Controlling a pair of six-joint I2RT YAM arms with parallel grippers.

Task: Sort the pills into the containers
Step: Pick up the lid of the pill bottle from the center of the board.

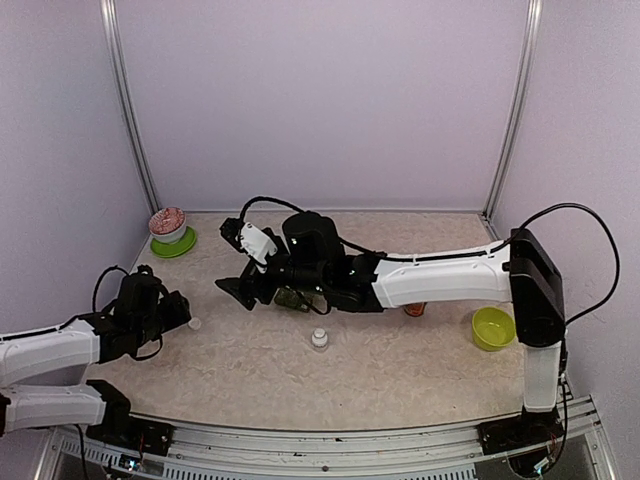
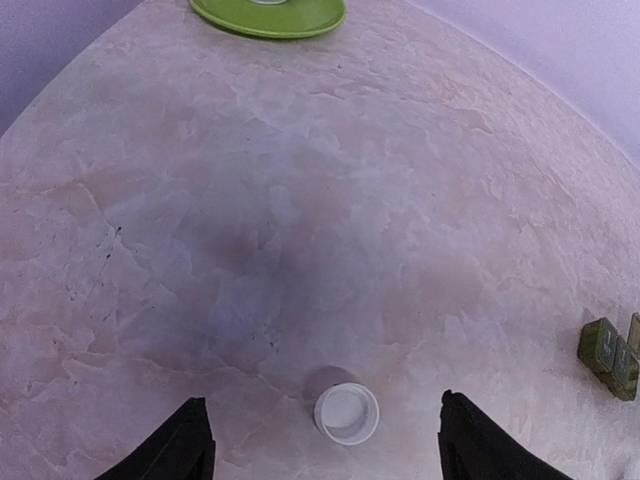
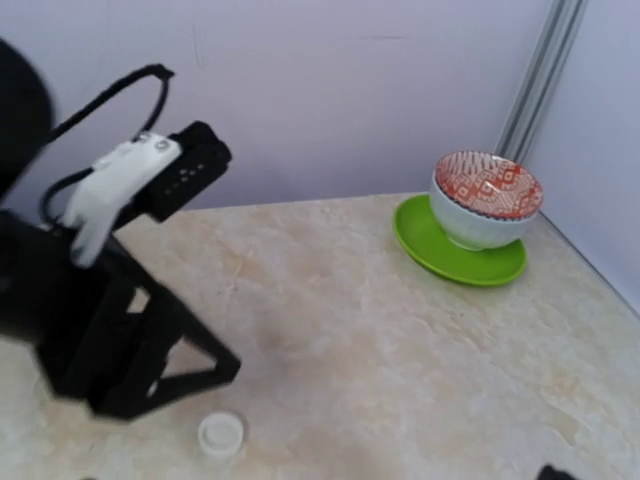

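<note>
The left tool (image 2: 320, 430) hangs low over the mottled beige stone-look desk (image 2: 300, 200), its two black fingers spread wide. Between them a small round white plastic cap (image 2: 347, 413) lies flat, touching neither finger.

Further right, the right tool (image 1: 238, 290) is stretched across the middle of the desk; it is wide open. Just right of it, partly under that arm's wrist, lies the small dark green strip of three joined lidded containers (image 1: 292, 298), its lids apparently down. Nearer the arm bases, a small white bottle (image 1: 319, 339) stands upright, apart from the strip.

No loose pills show, so sorting looks not yet begun, and the step in hand seems to be dealing with the cap. The next move likely calls for a compartment lid raised and the bottle brought to the strip.
</note>
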